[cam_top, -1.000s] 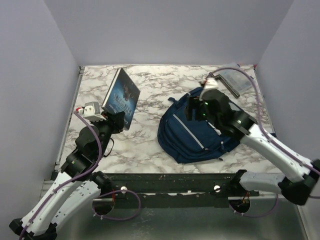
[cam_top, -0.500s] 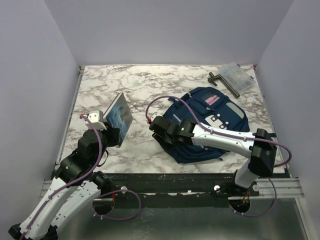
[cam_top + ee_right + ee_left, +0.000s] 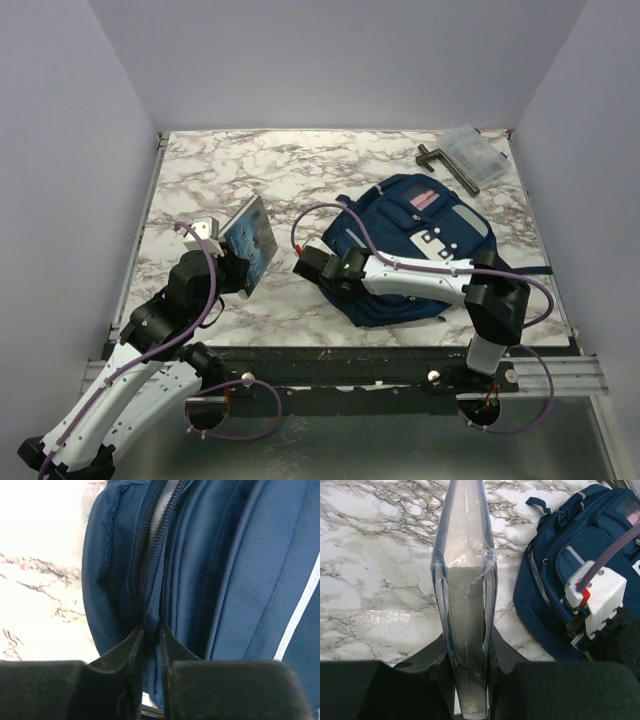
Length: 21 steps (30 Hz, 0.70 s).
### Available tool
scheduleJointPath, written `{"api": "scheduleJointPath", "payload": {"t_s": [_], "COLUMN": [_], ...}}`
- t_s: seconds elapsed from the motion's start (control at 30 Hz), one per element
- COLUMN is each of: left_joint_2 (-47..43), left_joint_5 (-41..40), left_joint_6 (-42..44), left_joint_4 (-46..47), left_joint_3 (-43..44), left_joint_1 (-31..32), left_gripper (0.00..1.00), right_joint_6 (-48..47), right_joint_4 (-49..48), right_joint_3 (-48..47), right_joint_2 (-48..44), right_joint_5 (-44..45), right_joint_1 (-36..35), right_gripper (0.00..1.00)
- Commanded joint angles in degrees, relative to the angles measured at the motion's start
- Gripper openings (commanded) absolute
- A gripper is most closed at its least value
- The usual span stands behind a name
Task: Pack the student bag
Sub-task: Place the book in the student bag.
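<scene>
The student bag (image 3: 425, 235) is a navy backpack with grey panels, lying flat on the right half of the marble table (image 3: 200, 170). My right gripper (image 3: 318, 268) is at the bag's near-left edge. In the right wrist view it (image 3: 151, 630) is shut on a fold of blue fabric beside the open zipper (image 3: 150, 555). My left gripper (image 3: 238, 272) is shut on a plastic-wrapped book (image 3: 250, 243), held upright on its edge above the table, left of the bag. In the left wrist view the book (image 3: 465, 580) stands between the fingers (image 3: 432, 662), and the bag (image 3: 560, 570) lies to the right.
A clear plastic case (image 3: 472, 155) with a dark L-shaped tool (image 3: 440, 160) beside it lies at the back right corner. Grey walls close in the table on three sides. The right wrist's white block with its purple cable (image 3: 596, 597) sits over the bag's edge.
The right arm swung from over the bag's top to its near-left edge and its jaws closed on the fabric by the zipper. The left arm brought the book lower and nearer.
</scene>
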State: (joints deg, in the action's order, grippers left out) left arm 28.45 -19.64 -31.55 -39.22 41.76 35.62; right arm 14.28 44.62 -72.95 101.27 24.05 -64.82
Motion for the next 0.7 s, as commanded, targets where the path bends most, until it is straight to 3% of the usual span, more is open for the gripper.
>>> {"api": "scheduleJointPath", "payload": {"t_s": [0.0, 0.13, 0.33, 0.5, 0.67], "left_joint_2": [-0.22, 2.00, 4.78, 5.08, 5.50], "left_joint_5": [2.78, 6.63, 12.13, 19.39, 29.28], "left_joint_6": [-2.56, -4.22, -4.49, -6.05, -12.01], "left_joint_4": [6.92, 7.02, 7.59, 7.19, 6.65], "left_joint_3": [1.40, 1.87, 3.38, 5.57, 7.64], "left_joint_1": [-0.44, -0.68, -1.29, -2.79, -5.35], "left_gripper": [0.00, 0.00, 0.00, 0.00, 0.00], "right_joint_6": [2.72, 5.90, 6.38, 7.23, 7.92], "right_joint_4": [0.35, -0.72, -12.17, -12.63, -11.59], "right_joint_3": [0.30, -0.27, 3.72, 5.10, 5.45], "right_joint_2": [0.45, -4.70, -21.98, -27.57, -29.33], "right_joint_5": [8.86, 12.55, -12.55, -27.17, -29.12], "right_joint_1": [-0.07, 0.16, 8.71, 18.47, 21.69], "right_gripper": [0.05, 0.00, 0.01, 0.01, 0.01]}}
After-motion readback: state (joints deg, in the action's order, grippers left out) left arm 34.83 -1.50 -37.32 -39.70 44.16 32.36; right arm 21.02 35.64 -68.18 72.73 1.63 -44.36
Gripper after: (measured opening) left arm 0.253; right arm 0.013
